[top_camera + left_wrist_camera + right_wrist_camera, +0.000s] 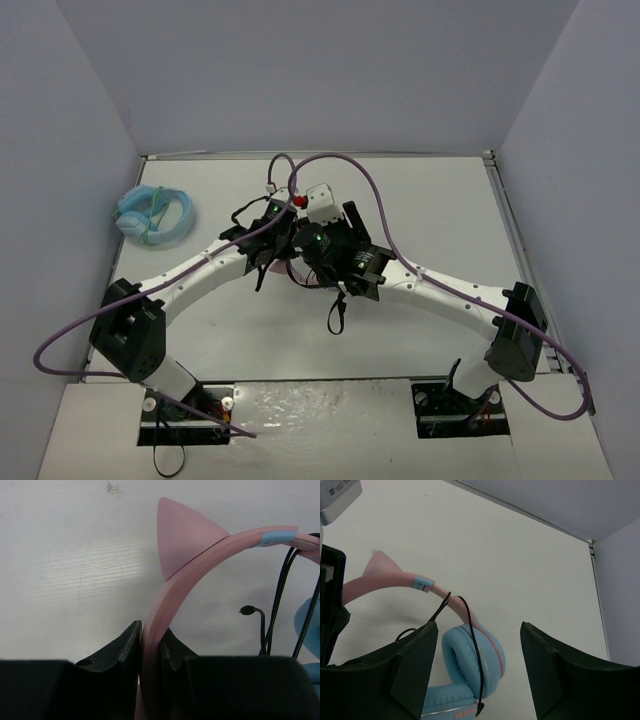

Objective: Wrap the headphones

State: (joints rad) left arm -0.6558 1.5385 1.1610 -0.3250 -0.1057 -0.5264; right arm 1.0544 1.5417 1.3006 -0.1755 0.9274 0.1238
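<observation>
The headphones have a pink headband [170,595] with a cat ear [185,540] and light blue ear cups [465,662]. My left gripper [150,636] is shut on the headband, which stands on edge between its fingers. A thin black cable [472,630] drapes over the band and down across one ear cup, its end hanging by the cup's lower edge. My right gripper [479,630] is open, its fingers standing wide on either side of that ear cup without touching it. In the top view both grippers [268,228] [322,246] meet mid-table and hide most of the headphones.
An all-light-blue looped item [155,215] lies at the table's far left by the wall. Purple arm cables [370,195] arc over the middle. Walls enclose the table on three sides. A black cable end [335,315] dangles below the right wrist.
</observation>
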